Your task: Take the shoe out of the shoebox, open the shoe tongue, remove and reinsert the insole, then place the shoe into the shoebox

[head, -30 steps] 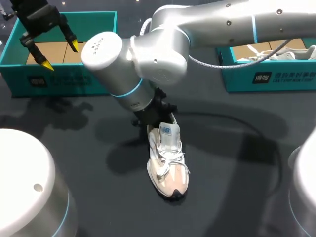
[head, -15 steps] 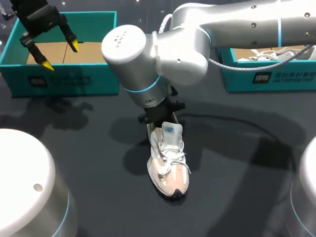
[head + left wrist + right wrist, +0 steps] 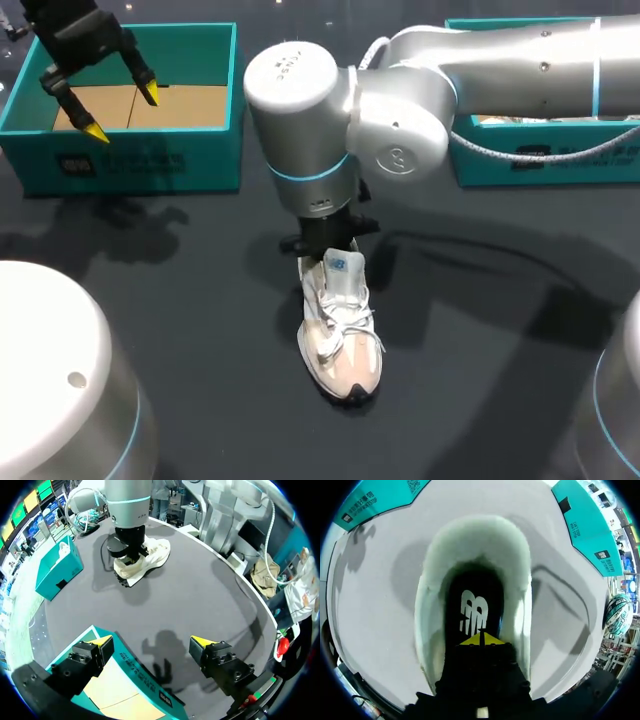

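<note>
Swinging to the right over the last second, the big elbow joint of my right arm (image 3: 300,85) now sits almost straight above the heel of the shoe (image 3: 340,335). The shoe itself has not shifted, and my left arm has held its place.

The shoe stands upright on its sole near the middle of the dark table (image 3: 150,290), out of both boxes, with its toe towards me and its heel towards the far side. Its tongue (image 3: 345,272) stands up behind the laces (image 3: 340,318).

My right gripper (image 3: 481,639) points down into the heel opening. From its wrist camera I see the two yellow tips pressed together, with nothing showing between them. They sit just over the dark insole (image 3: 472,611), which lies flat inside the shoe. I cannot tell whether the tips touch it.

My left gripper (image 3: 122,112) hangs over the shoebox (image 3: 140,165) at the far left of the table, well apart from the shoe. Its fingers are spread wide and hold nothing. Under them I see the brown cardboard floor of the box.

A second box (image 3: 540,155) stands at the far right, partly hidden behind my right arm.
</note>
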Robot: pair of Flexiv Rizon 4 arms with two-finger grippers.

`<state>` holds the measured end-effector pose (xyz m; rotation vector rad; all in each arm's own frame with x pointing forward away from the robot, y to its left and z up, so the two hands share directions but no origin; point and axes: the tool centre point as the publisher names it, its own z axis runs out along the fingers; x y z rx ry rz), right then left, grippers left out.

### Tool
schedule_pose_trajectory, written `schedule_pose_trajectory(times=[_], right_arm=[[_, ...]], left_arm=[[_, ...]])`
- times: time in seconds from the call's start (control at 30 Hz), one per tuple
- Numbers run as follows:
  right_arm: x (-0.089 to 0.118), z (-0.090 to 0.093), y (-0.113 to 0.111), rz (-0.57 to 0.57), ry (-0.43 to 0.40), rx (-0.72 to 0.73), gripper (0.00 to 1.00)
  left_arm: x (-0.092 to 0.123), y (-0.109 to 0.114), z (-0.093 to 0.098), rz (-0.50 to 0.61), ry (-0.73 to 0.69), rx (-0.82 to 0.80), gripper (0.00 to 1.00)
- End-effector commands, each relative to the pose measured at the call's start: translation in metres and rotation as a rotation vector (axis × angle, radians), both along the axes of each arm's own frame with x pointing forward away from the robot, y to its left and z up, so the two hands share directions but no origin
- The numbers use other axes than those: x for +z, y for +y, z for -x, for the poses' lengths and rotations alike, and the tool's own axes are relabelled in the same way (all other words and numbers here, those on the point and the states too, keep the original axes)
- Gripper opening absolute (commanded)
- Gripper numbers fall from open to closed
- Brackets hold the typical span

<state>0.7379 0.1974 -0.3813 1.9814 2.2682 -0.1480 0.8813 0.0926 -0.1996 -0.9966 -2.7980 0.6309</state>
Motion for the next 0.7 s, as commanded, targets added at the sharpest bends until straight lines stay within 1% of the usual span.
schedule_pose_trajectory(times=[0.03,0.07,0.13,0.17,0.23,0.37,0.5,0.53,0.57,0.6,0.7], right_arm=[[0.022,0.002,0.004,0.008,0.033,0.028,0.00],[0.023,0.001,0.004,0.010,0.036,0.028,0.00],[0.023,-0.002,0.006,0.001,0.099,0.050,0.00],[0.022,-0.004,0.006,-0.006,0.104,0.049,0.00],[0.021,-0.006,0.006,-0.017,0.146,0.057,0.00],[0.018,-0.008,0.005,-0.038,0.185,0.057,0.00],[0.018,-0.006,0.004,-0.065,0.227,0.052,0.00],[0.018,-0.005,0.004,-0.070,0.240,0.054,0.05],[0.019,-0.004,0.005,-0.070,0.246,0.052,0.14],[0.020,-0.003,0.006,-0.070,0.251,0.049,0.20],[0.023,0.001,0.008,-0.069,0.274,0.047,0.25]], left_arm=[[0.000,0.001,0.000,-0.003,-0.001,-0.001,1.00],[0.000,0.001,0.000,-0.003,-0.001,-0.001,1.00],[0.000,0.001,0.000,-0.003,-0.001,-0.001,1.00],[0.000,0.001,0.000,-0.003,-0.001,-0.001,1.00],[0.000,0.001,0.000,-0.003,-0.001,-0.001,1.00],[0.000,0.001,0.000,-0.003,-0.001,-0.001,1.00],[0.000,0.001,0.000,-0.003,-0.001,-0.001,1.00],[0.000,0.001,0.000,-0.003,-0.001,-0.001,1.00],[0.000,0.001,0.000,-0.003,-0.001,-0.001,1.00],[0.000,0.001,0.000,-0.003,-0.001,-0.001,1.00],[0.000,0.001,0.000,-0.003,-0.001,-0.001,1.00]])
